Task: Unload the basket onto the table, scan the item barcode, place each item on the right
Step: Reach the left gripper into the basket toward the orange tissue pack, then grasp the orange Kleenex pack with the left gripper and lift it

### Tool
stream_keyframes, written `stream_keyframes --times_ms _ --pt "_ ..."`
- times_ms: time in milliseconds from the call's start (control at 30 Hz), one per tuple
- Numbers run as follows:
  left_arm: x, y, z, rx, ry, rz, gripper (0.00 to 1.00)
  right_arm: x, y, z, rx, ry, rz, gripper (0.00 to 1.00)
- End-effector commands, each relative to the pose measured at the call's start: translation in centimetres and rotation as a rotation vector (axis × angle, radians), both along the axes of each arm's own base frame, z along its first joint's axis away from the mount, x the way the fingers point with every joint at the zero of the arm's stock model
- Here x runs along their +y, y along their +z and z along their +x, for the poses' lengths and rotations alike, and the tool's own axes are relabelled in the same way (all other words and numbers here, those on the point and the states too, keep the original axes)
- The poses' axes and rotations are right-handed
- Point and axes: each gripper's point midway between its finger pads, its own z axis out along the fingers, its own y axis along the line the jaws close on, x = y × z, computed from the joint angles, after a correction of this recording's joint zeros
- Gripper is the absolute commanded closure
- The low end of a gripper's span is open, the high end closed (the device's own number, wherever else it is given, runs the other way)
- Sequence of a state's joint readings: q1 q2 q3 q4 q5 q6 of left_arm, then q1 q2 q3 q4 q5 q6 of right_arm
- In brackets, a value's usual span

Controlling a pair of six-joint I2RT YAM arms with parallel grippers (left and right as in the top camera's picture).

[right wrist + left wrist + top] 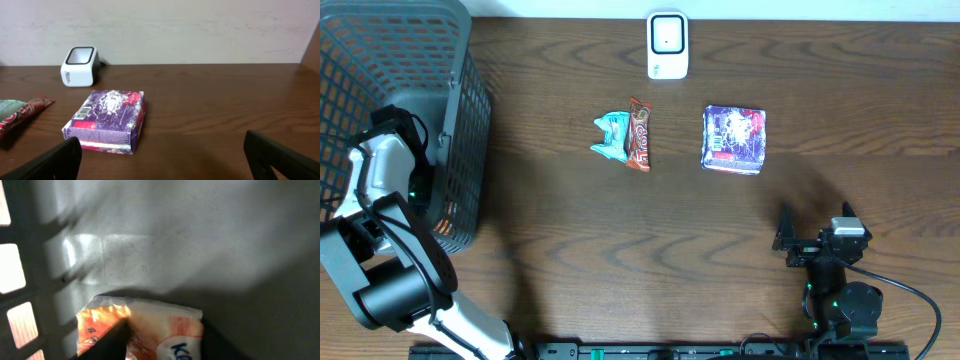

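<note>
Dark wood counter (pixel 620 260), basket (pixel 380 60) at ten o'clock: your left hand (pixel 165 335) straddles the packet (pixel 145 315) on its floor, and you cannot tell if it grips; scanner (pixel 667 45) lies toward twelve o'clock. Right hand (pixel 815 232) hangs released.

A mock shop checkout: wooden table (pixel 620 230), white barcode scanner (pixel 667 45) top centre, grey shopping basket (pixel 465 120) upper left, packaged snacks (pixel 638 135) mid-frame.

Basket wall (pixel 45 270) tight beside packet (pixel 160 322)
</note>
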State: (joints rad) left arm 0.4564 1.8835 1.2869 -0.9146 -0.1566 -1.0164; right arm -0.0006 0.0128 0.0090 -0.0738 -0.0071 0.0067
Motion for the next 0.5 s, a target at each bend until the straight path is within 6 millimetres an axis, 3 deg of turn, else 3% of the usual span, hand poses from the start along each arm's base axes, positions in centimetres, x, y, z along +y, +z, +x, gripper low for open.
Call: stream_keyframes --times_ms 0,133,267,400,467 --pt "-0.4 -0.8 -0.5 0.017 -0.020 -0.025 0.75 0.2 -0.1 0.0 0.000 0.007 -0.004 0.01" --pt "-0.4 -0.8 -0.5 0.019 -0.034 -0.027 0.92 0.2 -0.1 0.0 0.000 0.007 -0.004 0.01" --pt "0.0 -0.1 0.0 0.000 -0.064 -0.017 0.92 0.2 -0.1 0.0 0.000 0.007 -0.004 0.01" --pt "1.2 3.0 2.1 -0.079 -0.143 0.029 0.93 0.2 -0.1 0.0 0.000 0.007 -0.004 0.01" --pt "1.8 5.6 3.3 -0.145 -0.171 0.072 0.93 0.2 -0.1 0.0 0.000 0.007 -0.004 0.01"
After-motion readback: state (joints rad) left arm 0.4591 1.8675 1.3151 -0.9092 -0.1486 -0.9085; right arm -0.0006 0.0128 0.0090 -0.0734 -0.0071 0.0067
